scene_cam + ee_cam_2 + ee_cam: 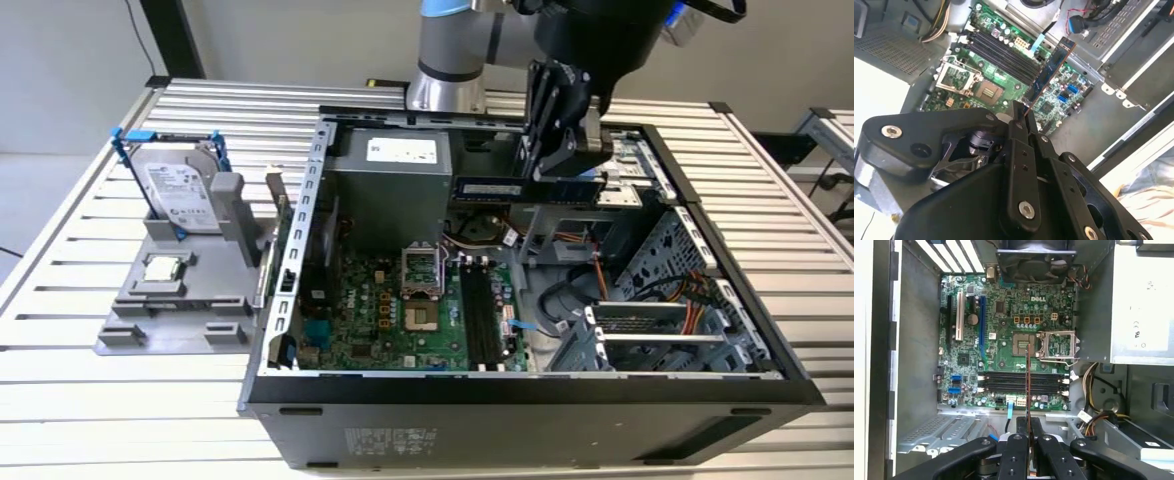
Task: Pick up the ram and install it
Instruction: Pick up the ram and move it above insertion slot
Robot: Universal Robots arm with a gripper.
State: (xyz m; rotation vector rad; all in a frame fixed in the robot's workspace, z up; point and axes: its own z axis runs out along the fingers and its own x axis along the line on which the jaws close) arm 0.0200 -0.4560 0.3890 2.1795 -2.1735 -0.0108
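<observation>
My gripper (567,178) is shut on the ram (514,188), a long narrow blue-green stick that I hold level above the open computer case (315,200), near its back. In the second wrist view the ram (1050,72) sticks out from the closed fingertips (1018,125) over the green motherboard (1004,87). In the first wrist view the ram (1027,385) appears edge-on, crossing above the black memory slots (1019,382), still high over them. Those memory slots (481,310) lie on the board below and look unfilled.
A grey fixture (174,305) at the exterior view's left carries a silver hard drive (180,195) in a blue frame and a small square processor chip (163,268). Inside the case are the power supply (387,165), an open processor socket (418,270), a fan (1034,260) and cable bundles (641,300).
</observation>
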